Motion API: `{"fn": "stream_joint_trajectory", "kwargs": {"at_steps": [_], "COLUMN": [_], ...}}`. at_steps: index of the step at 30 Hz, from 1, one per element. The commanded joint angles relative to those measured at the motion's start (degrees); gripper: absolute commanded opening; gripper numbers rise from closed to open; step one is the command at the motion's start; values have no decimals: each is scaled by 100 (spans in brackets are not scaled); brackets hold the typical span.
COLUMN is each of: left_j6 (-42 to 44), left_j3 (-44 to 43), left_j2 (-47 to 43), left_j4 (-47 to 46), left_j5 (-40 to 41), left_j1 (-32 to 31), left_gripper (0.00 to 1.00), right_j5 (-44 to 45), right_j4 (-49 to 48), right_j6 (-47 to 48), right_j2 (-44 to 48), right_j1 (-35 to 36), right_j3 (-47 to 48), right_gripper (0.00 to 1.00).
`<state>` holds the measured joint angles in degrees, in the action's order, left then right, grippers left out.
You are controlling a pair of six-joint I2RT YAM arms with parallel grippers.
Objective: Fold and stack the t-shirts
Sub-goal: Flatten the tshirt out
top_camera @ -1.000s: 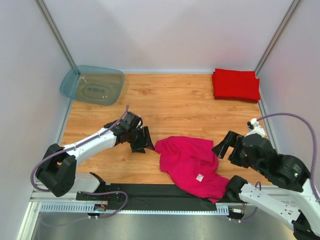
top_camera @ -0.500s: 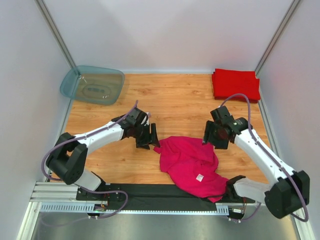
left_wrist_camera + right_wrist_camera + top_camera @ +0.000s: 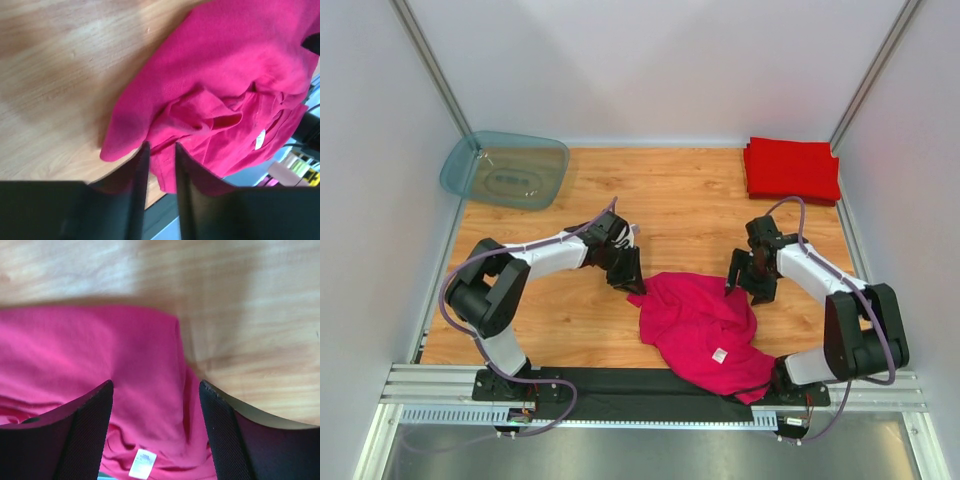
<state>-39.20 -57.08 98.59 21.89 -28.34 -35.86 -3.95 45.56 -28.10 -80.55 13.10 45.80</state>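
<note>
A magenta-pink t-shirt (image 3: 705,325) lies crumpled at the table's near middle, its white neck label (image 3: 719,354) facing up and its lower part hanging over the front rail. My left gripper (image 3: 626,270) is low at the shirt's upper left corner. In the left wrist view its fingertips (image 3: 161,146) stand a narrow gap apart over the cloth edge (image 3: 150,125), and pink cloth shows through the gap. My right gripper (image 3: 745,280) hovers over the shirt's upper right corner, with its jaws (image 3: 156,385) wide open above the cloth (image 3: 125,365). A folded stack of red t-shirts (image 3: 792,170) sits at the far right corner.
A translucent blue-grey tub (image 3: 506,170) stands at the far left corner. White walls close in the wooden table (image 3: 660,200) on three sides. A black rail (image 3: 620,380) runs along the front edge under the shirt's hem.
The right arm has come down to the shirt's upper right corner. The left gripper moved right to the upper left corner, and its jaws narrowed.
</note>
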Motion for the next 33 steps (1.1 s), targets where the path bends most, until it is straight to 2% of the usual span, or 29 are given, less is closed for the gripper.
{"fn": "stream_joint_trajectory", "kwargs": {"at_steps": [1,2,4,5,7,8,9,10,13,15,17,18,19,22,26,28,33], "left_j6": [193,220,325,378,474,501,510,519,440,431,448,457,483,545,527,554,326], "left_j3": [-286,-434,-645,-864,-1111,-1373,-1498,-1656,-1789,-1903,-1816,-1763,-1711,-1447,-1095,-1164,-1130], "left_j2": [55,38,-6,-102,-234,-391,-471,-655,-919,-955,-999,-1008,-991,-886,-639,-421,11], "left_j4": [-141,-80,236,350,771,964,1288,1396,1704,1905,1898,1881,1854,1705,934,852,545], "left_j5": [-199,-146,-76,3,178,440,548,653,1031,1058,1006,997,1006,866,-3,-76,-330], "left_j1": [-18,-9,-9,0,8,26,35,61,87,96,96,96,105,184,377,386,701], "left_gripper": [24,10,0,0,0,0,0,0,0,0,17,24,35,47,50,50,50], "right_j5": [-290,-395,-458,-415,-152,-3,173,627,1140,1282,1466,1510,1519,1292,923,590,482], "right_j4": [-829,-908,-997,-953,-559,-348,89,328,1059,1200,1323,1420,1507,1623,1370,1088,121], "right_j6": [260,270,296,305,331,349,366,349,357,515,603,630,604,394,33,-91,620], "right_j2": [-398,-504,-706,-855,-901,-814,-752,-682,-610,-750,-891,-1066,-1102,-998,-874,-979,-1638], "right_j1": [-124,-115,-115,-115,-115,-115,-115,-124,-176,-220,-264,-264,-264,-159,209,438,1053], "right_j3": [86,200,367,664,1069,1280,1752,1992,2651,2758,2811,2864,2995,3084,3137,3110,3409], "right_gripper": [71,65,46,27,6,0,0,0,0,8,23,27,35,50,54,54,54]}}
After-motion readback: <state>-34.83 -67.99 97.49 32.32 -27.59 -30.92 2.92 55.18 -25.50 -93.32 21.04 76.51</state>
